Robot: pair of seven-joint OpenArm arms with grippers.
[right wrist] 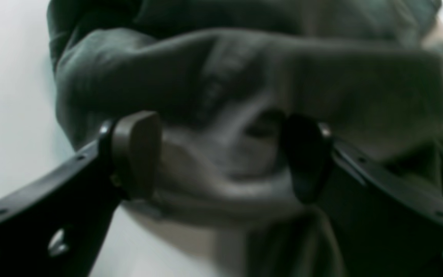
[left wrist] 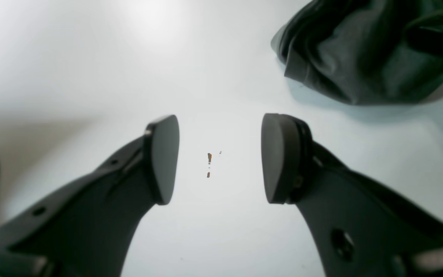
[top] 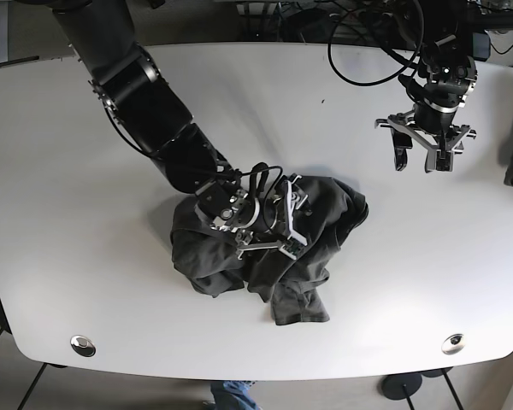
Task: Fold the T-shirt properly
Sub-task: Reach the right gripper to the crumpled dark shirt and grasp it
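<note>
I see the white table (top: 85,196) filling the base view, rounded at its corners, with two small metal discs near its near edge — one (top: 83,345) at about 7 o'clock, the other (top: 452,343) at about 5 o'clock.

The T-shirt (top: 231,256) lies in a dark, crumpled heap just below the table's centre, not flat at all; one lobe (top: 301,306) trails toward 6 o'clock.

My right arm (top: 145,107) comes in from 11 o'clock and ends over the middle of the heap. The right gripper (top: 292,220) is spread wide there, its jaws apart with bunched cloth lying between and beneath them; in the right wrist view the picture is blurred, and I cannot tell whether either pad (right wrist: 137,152) actually touches the fabric.

My left gripper (top: 425,160) hangs at about 2 o'clock, well apart from the shirt, over bare table. Its jaws are spread too, with nothing between them — only a few tiny brown specks (left wrist: 209,163) on the surface. From that wrist view, an edge of the shirt (left wrist: 363,54) shows at 1 o'clock.
</note>
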